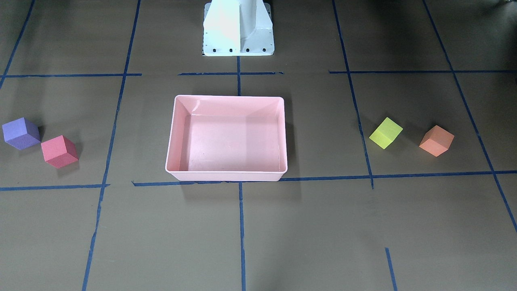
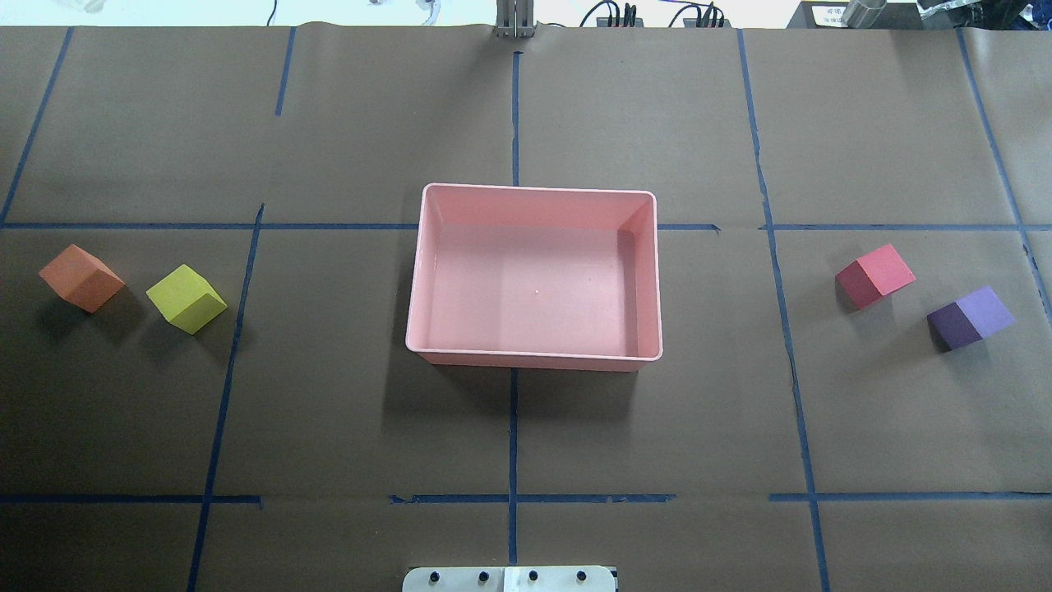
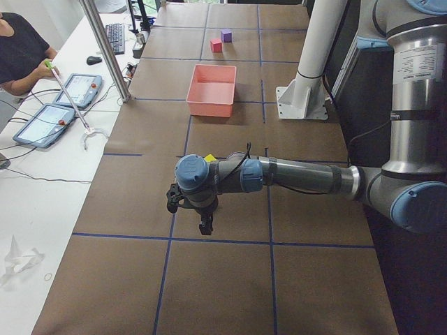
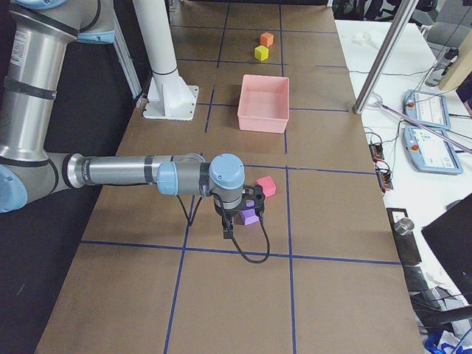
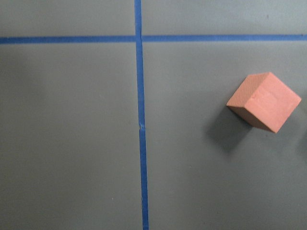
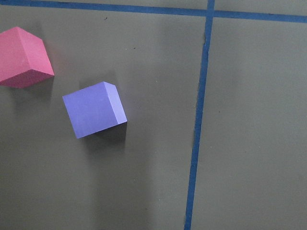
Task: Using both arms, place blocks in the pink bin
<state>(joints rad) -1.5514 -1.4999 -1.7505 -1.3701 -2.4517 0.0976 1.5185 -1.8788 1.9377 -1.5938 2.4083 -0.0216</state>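
The empty pink bin (image 2: 534, 355) sits mid-table. The orange block (image 2: 80, 278) and the yellow-green block (image 2: 186, 298) lie to its left. The red-pink block (image 2: 875, 275) and the purple block (image 2: 970, 318) lie to its right. My left gripper (image 3: 204, 225) hangs above the table near the yellow-green block (image 3: 209, 158); its wrist view shows the orange block (image 5: 265, 100). My right gripper (image 4: 228, 232) hangs over the purple block (image 4: 251, 216), which its wrist view also shows (image 6: 94, 109). Both grippers are open.
The white pedestal base (image 1: 238, 30) stands behind the bin. Blue tape lines (image 2: 513, 427) grid the brown table. An operator (image 3: 21, 52) and tablets (image 3: 43, 124) are at a side bench, with a metal pole (image 3: 105, 49) at the table edge.
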